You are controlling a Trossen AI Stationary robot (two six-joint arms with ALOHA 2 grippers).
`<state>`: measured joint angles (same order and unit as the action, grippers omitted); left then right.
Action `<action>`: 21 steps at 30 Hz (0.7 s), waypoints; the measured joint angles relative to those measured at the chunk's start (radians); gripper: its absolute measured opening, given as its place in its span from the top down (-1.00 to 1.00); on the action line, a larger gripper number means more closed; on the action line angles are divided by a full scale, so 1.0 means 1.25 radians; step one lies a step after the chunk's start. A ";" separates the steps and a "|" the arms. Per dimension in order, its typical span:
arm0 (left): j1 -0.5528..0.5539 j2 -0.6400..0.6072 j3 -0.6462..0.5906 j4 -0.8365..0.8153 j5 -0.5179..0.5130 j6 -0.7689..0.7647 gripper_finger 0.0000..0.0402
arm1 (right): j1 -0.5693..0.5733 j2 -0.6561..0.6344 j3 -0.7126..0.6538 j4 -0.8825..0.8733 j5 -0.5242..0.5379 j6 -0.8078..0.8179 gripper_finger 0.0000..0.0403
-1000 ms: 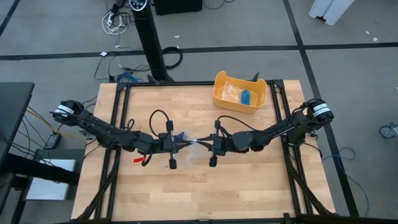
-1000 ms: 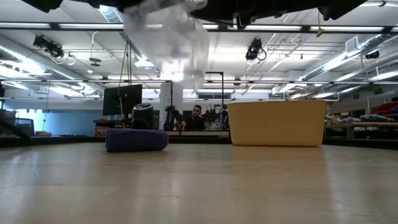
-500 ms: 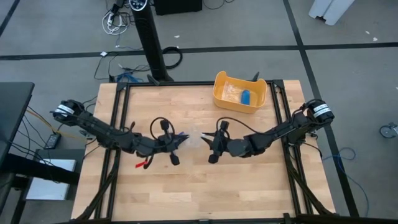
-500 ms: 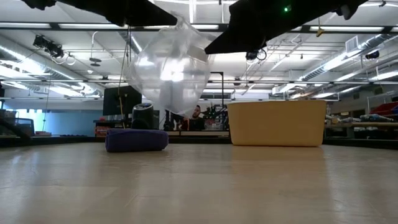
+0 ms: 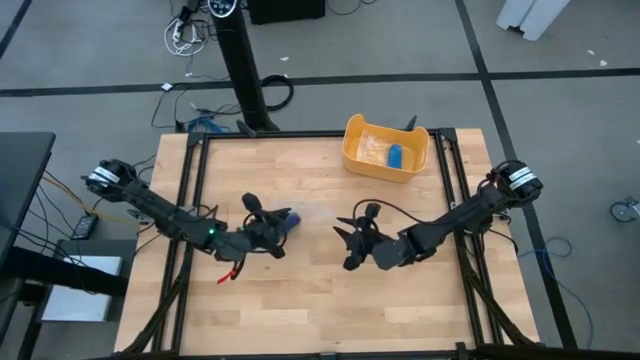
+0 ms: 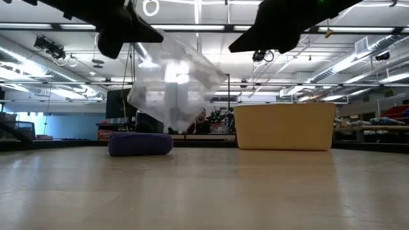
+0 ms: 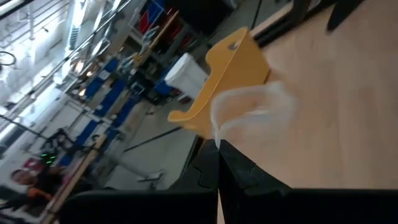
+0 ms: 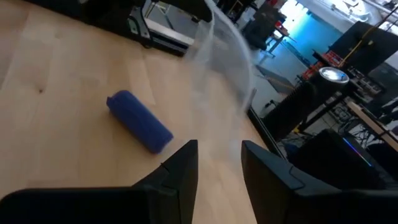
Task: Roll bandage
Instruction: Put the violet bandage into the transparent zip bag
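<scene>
The bandage (image 8: 140,121) is a small dark-blue roll lying on its side on the wooden table (image 5: 300,300), also seen in the low view as bandage (image 6: 140,144). My left gripper (image 7: 219,152) is shut on a clear plastic wrapper (image 6: 172,89), which hangs above and just right of the bandage. My right gripper (image 8: 217,158) stands open a little to the right of the wrapper, with nothing between its fingers. From above, my left gripper (image 5: 275,228) is beside the bandage (image 5: 287,216) and my right gripper (image 5: 345,240) faces it. My left gripper pinches the wrapper by one edge (image 7: 217,135) between its two shut fingers, which lie about level and point toward the table's right. The wrapper hangs below the fingers (image 6: 124,35), puffed out and clear of the table.
A yellow tub (image 5: 386,146) with a small blue thing and clear plastic inside stands at the table's far right. Black rails (image 5: 192,190) run along the left and right sides. Bare wood lies toward the near edge.
My right gripper has opened, let go of the wrapper and drawn back toward the table's right, rolling its wrist. My left gripper has rolled too and stays shut. The wrapper, once stretched between both, now hangs from the left gripper alone, lower down.
</scene>
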<state>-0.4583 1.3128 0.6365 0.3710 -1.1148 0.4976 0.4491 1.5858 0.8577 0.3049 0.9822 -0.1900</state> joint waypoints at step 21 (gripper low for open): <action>0.010 -0.140 -0.123 -0.039 -0.052 -0.087 1.00 | -0.132 0.141 0.115 0.112 -0.482 -0.019 0.42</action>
<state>-0.4458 1.1384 0.4829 0.3226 -1.1803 0.3885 0.2844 1.7615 1.0020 0.4447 0.3792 -0.2139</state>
